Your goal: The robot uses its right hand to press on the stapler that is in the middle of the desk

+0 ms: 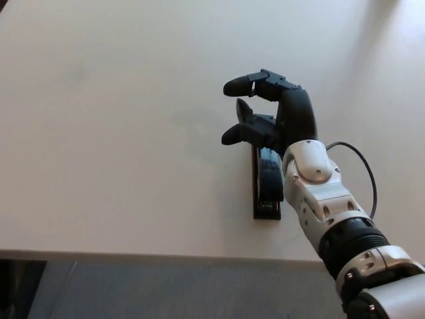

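Stapler (268, 193), black and narrow, lies flat in the middle of the white counter (119, 133), with its long side pointing away from the robot. Only its near half is visible; the far half is hidden under the right robot hand (275, 119). This robot hand holds nothing, its fingers (240, 86) are spread and a little curled above the far end. I cannot tell if the palm touches the stapler. It looks stiff and rather heavy, so it should not slip easily. I think a grip is not needed: the pressure should go straight down on the top arm.
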Motion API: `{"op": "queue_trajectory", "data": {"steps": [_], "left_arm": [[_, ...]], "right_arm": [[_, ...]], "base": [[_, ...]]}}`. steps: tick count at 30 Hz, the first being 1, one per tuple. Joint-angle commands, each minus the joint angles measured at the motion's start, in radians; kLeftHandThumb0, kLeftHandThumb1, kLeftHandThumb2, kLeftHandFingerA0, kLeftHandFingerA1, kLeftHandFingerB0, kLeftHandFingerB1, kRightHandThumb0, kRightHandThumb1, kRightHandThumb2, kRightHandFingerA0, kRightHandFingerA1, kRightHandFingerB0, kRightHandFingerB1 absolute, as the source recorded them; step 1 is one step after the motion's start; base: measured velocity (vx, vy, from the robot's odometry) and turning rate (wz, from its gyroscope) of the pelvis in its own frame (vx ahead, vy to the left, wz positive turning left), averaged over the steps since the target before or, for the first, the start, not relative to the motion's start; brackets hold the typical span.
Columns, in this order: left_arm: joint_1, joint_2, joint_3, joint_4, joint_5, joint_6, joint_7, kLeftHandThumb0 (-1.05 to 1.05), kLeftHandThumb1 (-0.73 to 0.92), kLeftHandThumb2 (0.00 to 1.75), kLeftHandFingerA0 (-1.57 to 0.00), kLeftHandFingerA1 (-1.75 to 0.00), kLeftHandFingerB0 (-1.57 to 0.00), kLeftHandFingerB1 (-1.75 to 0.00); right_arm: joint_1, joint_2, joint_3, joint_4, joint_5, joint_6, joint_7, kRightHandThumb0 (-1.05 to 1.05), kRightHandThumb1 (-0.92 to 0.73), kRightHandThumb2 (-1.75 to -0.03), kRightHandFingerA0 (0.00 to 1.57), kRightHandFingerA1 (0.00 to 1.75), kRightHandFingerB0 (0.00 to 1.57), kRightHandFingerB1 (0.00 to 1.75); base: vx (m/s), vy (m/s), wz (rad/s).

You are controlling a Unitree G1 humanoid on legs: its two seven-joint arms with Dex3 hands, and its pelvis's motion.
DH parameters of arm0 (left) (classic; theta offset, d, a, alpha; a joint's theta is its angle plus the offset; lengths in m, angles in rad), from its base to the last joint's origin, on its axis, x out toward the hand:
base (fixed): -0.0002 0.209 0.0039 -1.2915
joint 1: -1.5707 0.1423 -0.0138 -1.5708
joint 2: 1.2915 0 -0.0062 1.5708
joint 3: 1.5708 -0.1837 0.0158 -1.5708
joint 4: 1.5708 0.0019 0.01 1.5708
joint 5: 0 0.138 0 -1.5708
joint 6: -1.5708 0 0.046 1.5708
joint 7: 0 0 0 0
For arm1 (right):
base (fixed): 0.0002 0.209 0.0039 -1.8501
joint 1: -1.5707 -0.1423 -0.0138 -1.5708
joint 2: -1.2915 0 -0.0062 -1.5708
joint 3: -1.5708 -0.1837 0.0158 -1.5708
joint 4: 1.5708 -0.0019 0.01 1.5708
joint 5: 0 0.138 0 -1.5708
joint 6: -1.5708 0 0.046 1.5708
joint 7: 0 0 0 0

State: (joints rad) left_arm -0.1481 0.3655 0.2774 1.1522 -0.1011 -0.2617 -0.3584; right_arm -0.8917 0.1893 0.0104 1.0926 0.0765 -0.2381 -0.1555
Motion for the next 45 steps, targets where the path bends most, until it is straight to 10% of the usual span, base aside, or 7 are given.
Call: {"op": "queue_trajectory", "data": {"steps": [1, 32, 45], "left_arm": [[-0.012, 0.019, 0.003, 0.000, -0.009, -0.011, -0.011, -0.48, 0.92, 0.88, 0.00, -0.17, -0.01, -0.18], [0.005, 0.009, 0.011, 0.001, -0.014, -0.028, -0.012, -0.50, 0.92, 0.86, 0.00, -0.19, -0.02, -0.21], [0.373, -0.007, -0.021, -0.067, 0.012, -0.196, -0.110, -0.49, 0.92, 0.94, -0.04, -0.27, -0.03, -0.28]], "right_arm": [[-0.017, 0.020, -0.004, 0.048, -0.036, -0.032, -0.017, -0.07, -0.73, -0.77, 1.26, 0.87, 0.78, 1.02], [0.218, 0.052, -0.058, 0.155, -0.055, -0.116, 0.047, -0.09, -0.72, -0.79, 1.24, 1.07, 0.74, 1.21], [0.635, 0.106, 0.032, 0.210, -0.108, -0.212, 0.035, -0.06, -0.68, -0.88, 1.23, 1.11, 0.76, 1.18]], "base": [[0.00, 0.000, 0.00], [0.00, 0.000, 0.00], [0.00, 0.000, 0.00]]}}
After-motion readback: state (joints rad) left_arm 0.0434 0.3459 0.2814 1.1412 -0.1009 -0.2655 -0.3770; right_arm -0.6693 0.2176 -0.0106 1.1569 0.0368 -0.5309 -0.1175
